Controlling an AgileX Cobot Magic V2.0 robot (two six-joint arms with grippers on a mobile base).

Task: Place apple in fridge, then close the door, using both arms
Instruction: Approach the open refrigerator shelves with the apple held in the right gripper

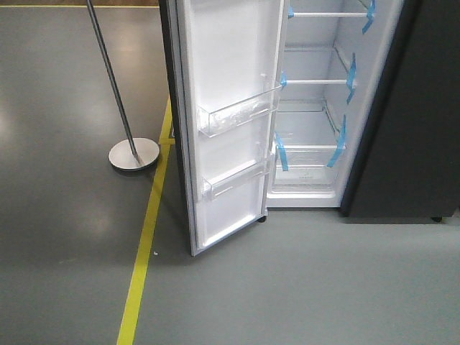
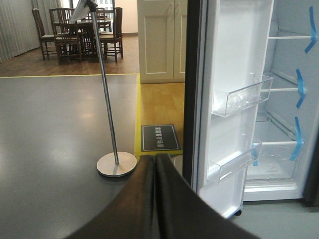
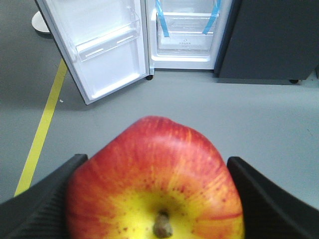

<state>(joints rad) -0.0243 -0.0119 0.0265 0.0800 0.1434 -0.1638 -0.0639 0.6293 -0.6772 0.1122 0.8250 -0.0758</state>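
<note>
- The right pincer (image 3: 157, 160) is clamped on the apple (image 3: 154, 184), one black finger on each flank, stem end facing the wrist camera.
- The left pincer (image 2: 156, 164) is pressed fully together with nothing in it.
- The fridge (image 1: 316, 180) stands far ahead and open. Its door (image 1: 230, 65) is swung out to the left, and the white shelves (image 1: 320, 81) edged with blue tape (image 1: 351, 75) are bare.
- The apple is well apart from the fridge, so the step looks like the carry.
- To do it well, hold the squeeze steady and travel right of the door's edge.
- Aim for a middle shelf and set the apple down before releasing, since a round apple may roll.
- Keep the left arm away from the door bins (image 1: 241, 115) until the right arm is out.
</note>
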